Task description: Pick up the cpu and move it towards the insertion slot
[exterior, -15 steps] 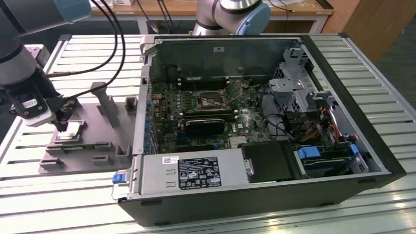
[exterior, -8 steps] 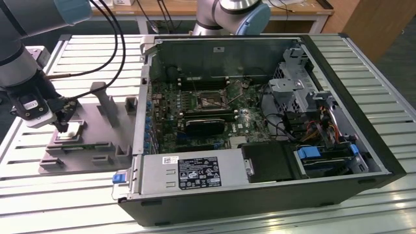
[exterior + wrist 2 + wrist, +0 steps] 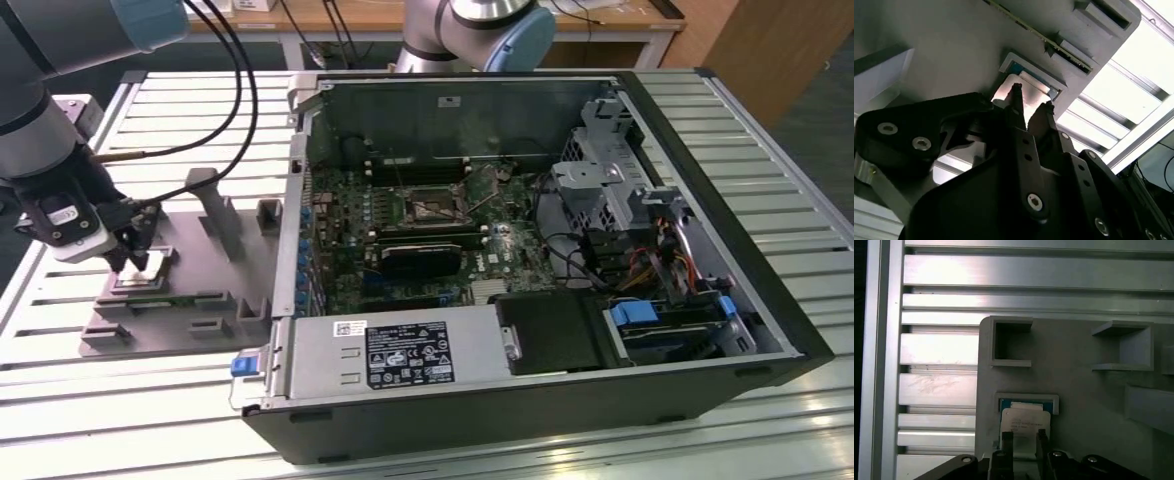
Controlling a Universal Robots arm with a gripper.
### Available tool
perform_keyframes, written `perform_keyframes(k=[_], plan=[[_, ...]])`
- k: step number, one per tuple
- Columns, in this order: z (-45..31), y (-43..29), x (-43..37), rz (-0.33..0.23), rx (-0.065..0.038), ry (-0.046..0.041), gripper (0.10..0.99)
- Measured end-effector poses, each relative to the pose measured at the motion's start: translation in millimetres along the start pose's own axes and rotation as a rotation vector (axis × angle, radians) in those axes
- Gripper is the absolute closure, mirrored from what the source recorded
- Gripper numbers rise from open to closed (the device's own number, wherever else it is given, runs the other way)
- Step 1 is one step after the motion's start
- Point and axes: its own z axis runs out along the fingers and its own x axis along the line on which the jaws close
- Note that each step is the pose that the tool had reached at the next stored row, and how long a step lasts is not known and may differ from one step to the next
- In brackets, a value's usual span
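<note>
One gripper (image 3: 131, 266): stood at the gray fixture (image 3: 214, 292) on the table (image 3: 80, 400), on the exterior view's left, well apart from the computer case (image 3: 761, 270).
Cpu (image 3: 154, 264): lay at its pocket in the fixture, directly under the gripper. In both wrist views its shiny top (image 3: 1026, 421) (image 3: 1003, 93) showed just past the gripper (image 3: 1024, 437) (image 3: 1031, 102).
Jaws: down at the cpu's top face. Whether they were clamped on the chip or free of it could not be told.
Lift: none evident. The cpu sat level with the pocket rim (image 3: 1029, 399) in the first wrist view.
Slot (image 3: 434, 203): lay bare on the motherboard (image 3: 514, 250) inside the case, its dark centre exposed, nothing in or over it.
Done: approach to the cpu, judged complete.
Left: a confirmed pick-up and the whole carry from the fixture across to the slot.
Progress: judged early, with the cpu at its start place.
</note>
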Motion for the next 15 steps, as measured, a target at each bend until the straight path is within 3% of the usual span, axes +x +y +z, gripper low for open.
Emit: perform_keyframes(k=[2, 3, 5, 8, 9, 11, 15], plan=[[0.0, 0.0, 0.0, 0.0, 0.0, 0.0001, 0.678], [0.0, 0.0, 0.0, 0.0, 0.0, 0.0, 0.678], [0.0, 0.0, 0.0, 0.0, 0.0, 0.0001, 0.561], [0.0, 0.0, 0.0, 0.0, 0.0, 0.0, 0.502], [0.0, 0.0, 0.0, 0.0, 0.0, 0.0001, 0.439], [0.1, 0.0, 0.1, 0.001, 0.0, -0.0001, 0.439], [3.0, -0.1, 1.2, 0.002, -0.001, -0.0103, 0.439]])
